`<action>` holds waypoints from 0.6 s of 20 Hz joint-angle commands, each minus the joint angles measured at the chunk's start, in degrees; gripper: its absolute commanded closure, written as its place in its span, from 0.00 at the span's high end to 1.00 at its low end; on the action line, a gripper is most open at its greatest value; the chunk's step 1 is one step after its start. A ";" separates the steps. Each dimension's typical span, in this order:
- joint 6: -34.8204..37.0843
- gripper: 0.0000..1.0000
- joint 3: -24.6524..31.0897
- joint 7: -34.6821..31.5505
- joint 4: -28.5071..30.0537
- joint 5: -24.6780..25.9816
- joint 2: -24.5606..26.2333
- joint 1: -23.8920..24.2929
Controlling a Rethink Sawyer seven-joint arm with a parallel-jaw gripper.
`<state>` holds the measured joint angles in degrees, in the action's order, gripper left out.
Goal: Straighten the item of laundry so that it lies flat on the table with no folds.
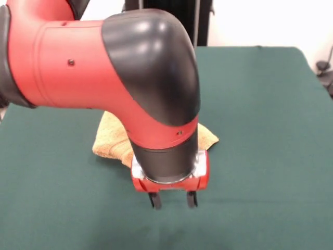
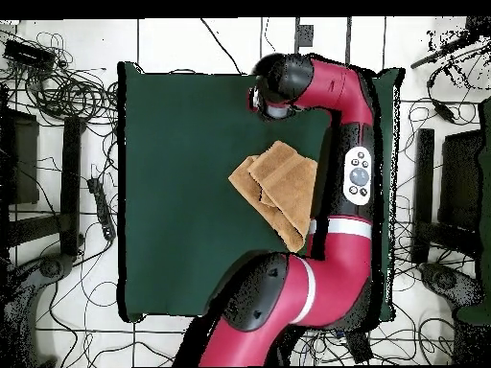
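- Towel (image 2: 278,188): orange-tan terry, folded over itself in layers, lying near mid-table, partly under the arm (image 2: 353,182).
- Gripper (image 1: 173,200): two dark fingertips spread apart, holding nothing, hovering over bare cloth just beside the towel.
- Advised step: pinch only the top layer's free corner, then draw it outward.
- Table (image 1: 270,130): plain dark green cover.

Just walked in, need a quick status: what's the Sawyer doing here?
The arm is reaching out over the green table, with its tool hanging just above bare cloth on the camera side of the orange towel. The two fingertips stand apart with nothing between them, so it is open and empty. The towel is still folded over itself in a rumpled heap, not flat, and the tool is not touching it. Straightening is not yet done.
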<state>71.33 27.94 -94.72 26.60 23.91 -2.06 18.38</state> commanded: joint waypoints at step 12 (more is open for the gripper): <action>-10.18 1.00 -5.02 -2.35 33.85 -4.75 -15.34 2.36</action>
<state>55.48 23.29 -94.72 48.60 22.81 -13.00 21.01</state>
